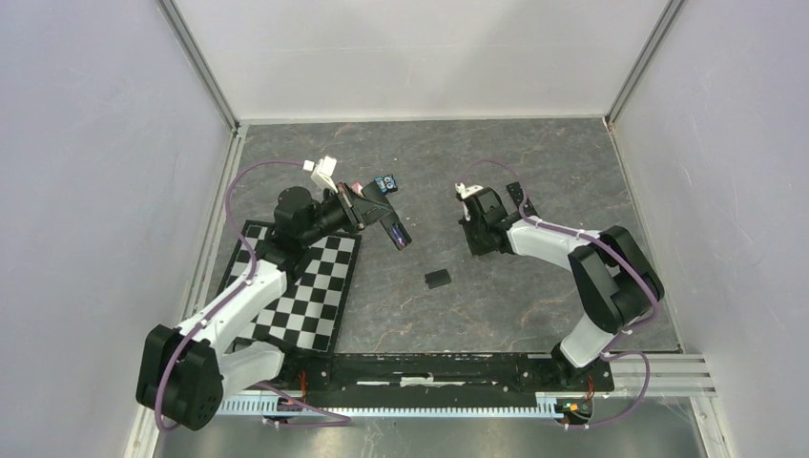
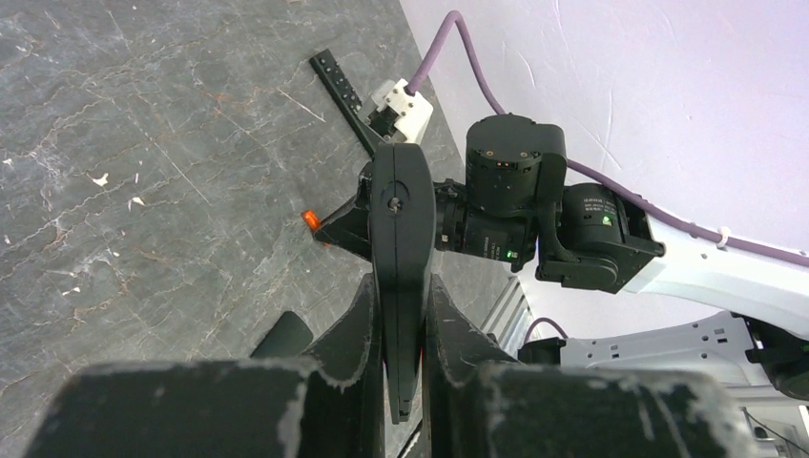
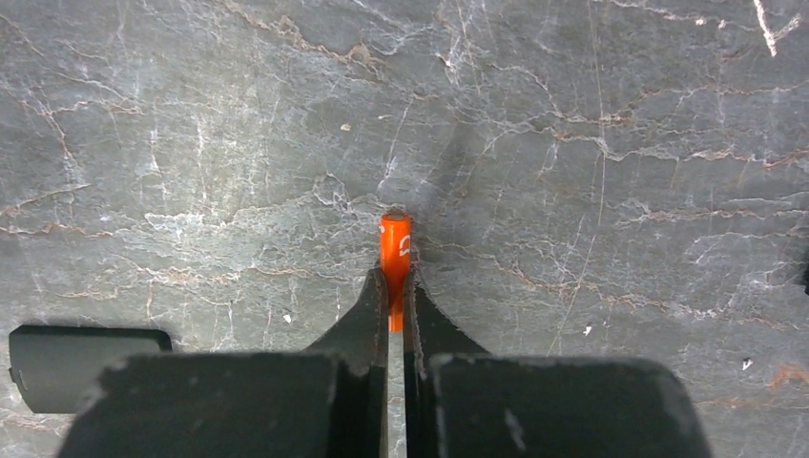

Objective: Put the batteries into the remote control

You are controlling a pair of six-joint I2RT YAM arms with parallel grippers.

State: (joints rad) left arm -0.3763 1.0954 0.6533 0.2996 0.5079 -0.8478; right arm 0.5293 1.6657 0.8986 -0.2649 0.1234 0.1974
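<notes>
We are loading: our left hand (image 2: 403, 296) is clamping the remote (image 2: 401, 215) left of centre, our right hand (image 3: 393, 286) is pinching an orange battery (image 3: 395, 246) low over the worktop (image 3: 191, 143), next needing alignment with the remote.

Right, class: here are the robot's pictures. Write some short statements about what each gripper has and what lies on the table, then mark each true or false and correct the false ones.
1. The left gripper is shut on a black remote. True.
2. The right gripper holds a blue battery. False: the battery between its fingers is orange.
3. A small black cover lies on the table between the two arms. True.
4. The checkerboard lies beneath the right arm. False: it lies beneath the left arm.
</notes>
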